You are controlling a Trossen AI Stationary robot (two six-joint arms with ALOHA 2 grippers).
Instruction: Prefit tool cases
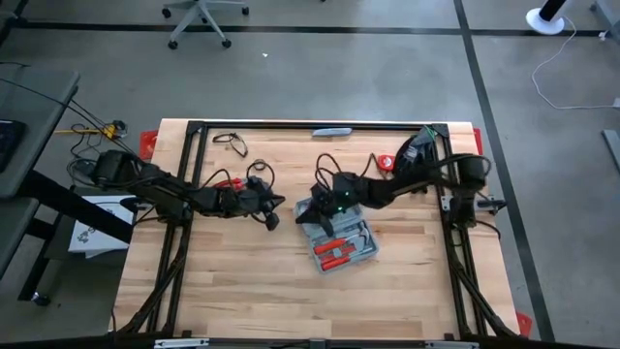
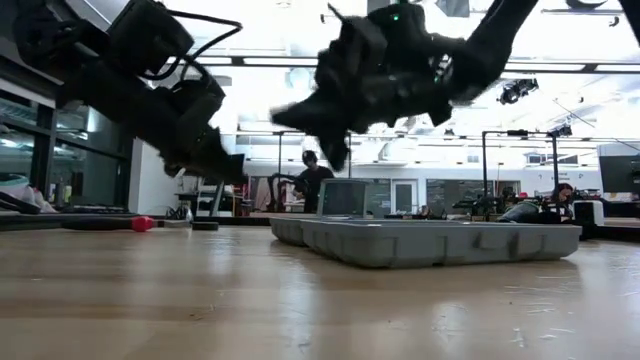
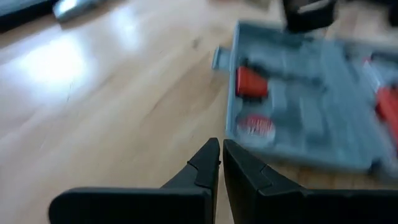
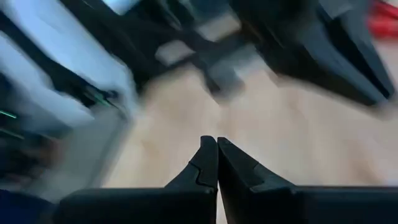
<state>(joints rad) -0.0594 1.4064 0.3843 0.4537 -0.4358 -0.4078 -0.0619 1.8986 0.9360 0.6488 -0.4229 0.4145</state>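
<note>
The blue-grey tool case (image 1: pixel 337 239) lies open and flat on the wooden table, red-handled tools in its moulded tray. It also shows in the low view (image 2: pixel 430 241) and in the left wrist view (image 3: pixel 298 112). My right gripper (image 1: pixel 308 211) is shut and hangs above the case's left end, clear of it (image 2: pixel 335 150); in its own wrist view (image 4: pixel 216 152) only bare wood lies below the fingers. My left gripper (image 1: pixel 272 219) is shut, left of the case and above the table (image 3: pixel 221 155), pointing toward the case.
A slim grey bar (image 1: pixel 332 131) lies at the table's far edge, and a black looped cord (image 1: pixel 230 142) at the far left. A red-tipped thing (image 1: pixel 225 182) lies behind my left arm. Black frame rails (image 1: pixel 194 136) run along the table's sides. Bare wood spans the near half.
</note>
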